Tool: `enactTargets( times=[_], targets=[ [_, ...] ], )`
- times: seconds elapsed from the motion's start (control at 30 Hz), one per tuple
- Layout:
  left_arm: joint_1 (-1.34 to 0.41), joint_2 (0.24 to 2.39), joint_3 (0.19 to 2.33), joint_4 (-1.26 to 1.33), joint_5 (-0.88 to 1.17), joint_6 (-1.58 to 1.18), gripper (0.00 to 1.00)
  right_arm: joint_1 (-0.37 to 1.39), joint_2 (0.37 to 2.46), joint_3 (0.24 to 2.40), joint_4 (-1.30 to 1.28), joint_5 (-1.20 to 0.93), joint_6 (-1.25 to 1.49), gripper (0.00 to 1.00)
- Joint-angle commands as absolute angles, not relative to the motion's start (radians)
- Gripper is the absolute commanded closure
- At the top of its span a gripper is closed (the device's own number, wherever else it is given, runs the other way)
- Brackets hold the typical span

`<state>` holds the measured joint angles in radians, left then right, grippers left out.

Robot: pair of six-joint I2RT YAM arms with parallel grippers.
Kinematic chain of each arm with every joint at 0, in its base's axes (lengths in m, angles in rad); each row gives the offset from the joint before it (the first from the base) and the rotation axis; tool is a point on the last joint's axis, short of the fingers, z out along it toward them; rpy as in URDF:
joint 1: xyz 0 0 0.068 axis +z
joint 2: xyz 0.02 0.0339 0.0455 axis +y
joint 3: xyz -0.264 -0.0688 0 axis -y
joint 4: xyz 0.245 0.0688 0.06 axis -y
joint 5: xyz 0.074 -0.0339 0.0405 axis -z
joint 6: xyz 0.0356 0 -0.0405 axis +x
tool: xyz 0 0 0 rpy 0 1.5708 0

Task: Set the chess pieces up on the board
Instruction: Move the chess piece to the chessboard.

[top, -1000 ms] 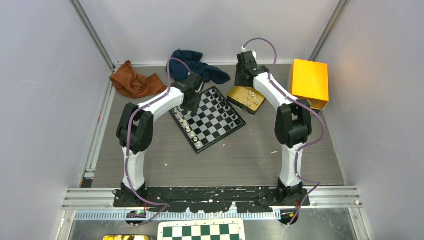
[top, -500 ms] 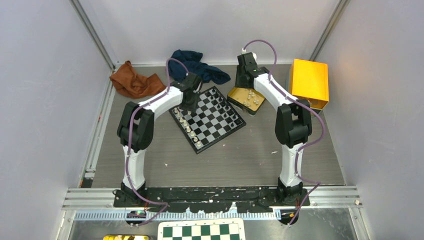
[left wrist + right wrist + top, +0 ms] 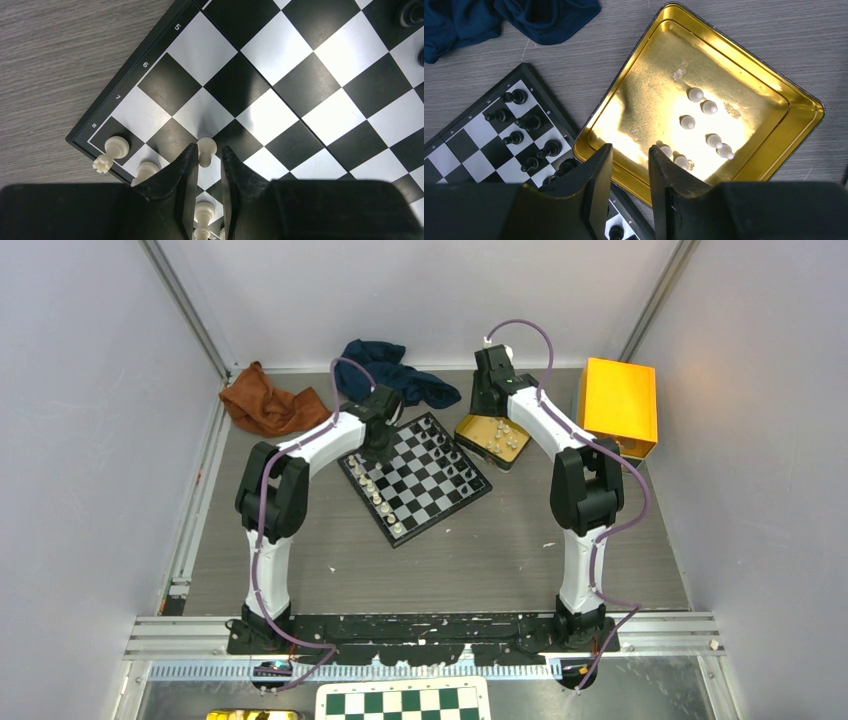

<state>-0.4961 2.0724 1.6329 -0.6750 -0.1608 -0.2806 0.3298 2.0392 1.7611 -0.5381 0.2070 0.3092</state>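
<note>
**Left end effector.** My left gripper [image 3: 208, 149] sits low over the board [image 3: 280, 65], near the corner where the rim numerals run 5 to 8. The jaws stand slightly apart. A white pawn [image 3: 205, 150] stands upright between the two fingertips, on the corner where four squares meet. A strip of the board shows between the pawn and the finger on the right of the view, so the pawn is not clamped. Contact on the other side cannot be determined.

**Right end effector.** My right gripper [image 3: 630, 148] hangs over the rim of the gold tin [image 3: 649, 85], just beside the board. The jaws are apart and hold nothing. Seven white pieces [image 3: 687, 122] lie loose on the tin floor, the nearest just beside one finger.

**Appearance.** The board has black and pale checks inside a thin black rim. A white rook [image 3: 111, 152] occupies the corner square at 8. The black pieces [image 3: 529, 121] stand in two rows along the edge nearest the tin.

**Limits of view.**
- My left fingers cover the edge row behind the pawn.
- The piece next to the rook is half hidden.
- Further pale pieces show only through the gap between the fingers.
- In the overhead view the piece types are too small to read.
</note>
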Motion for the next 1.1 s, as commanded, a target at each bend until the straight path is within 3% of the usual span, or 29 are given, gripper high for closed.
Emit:
enactTargets(
  times=[0.0,0.87,1.07],
  targets=[
    [-0.489,2.066,1.660,-0.674,-0.141,-0.285,0.76,0.325,1.965,1.766,-0.501,0.206,0.311,0.62],
    [-0.433,2.011,1.632,-0.664,-0.221,-0.350,1.00,0.324,1.965,1.768,-0.514,0.206,0.314,0.62],
    [-0.394,2.017,1.658,-0.664,-0.226,-0.398,1.00,0.324,1.963,1.767,-0.515,0.204,0.314,0.62]
  ],
)
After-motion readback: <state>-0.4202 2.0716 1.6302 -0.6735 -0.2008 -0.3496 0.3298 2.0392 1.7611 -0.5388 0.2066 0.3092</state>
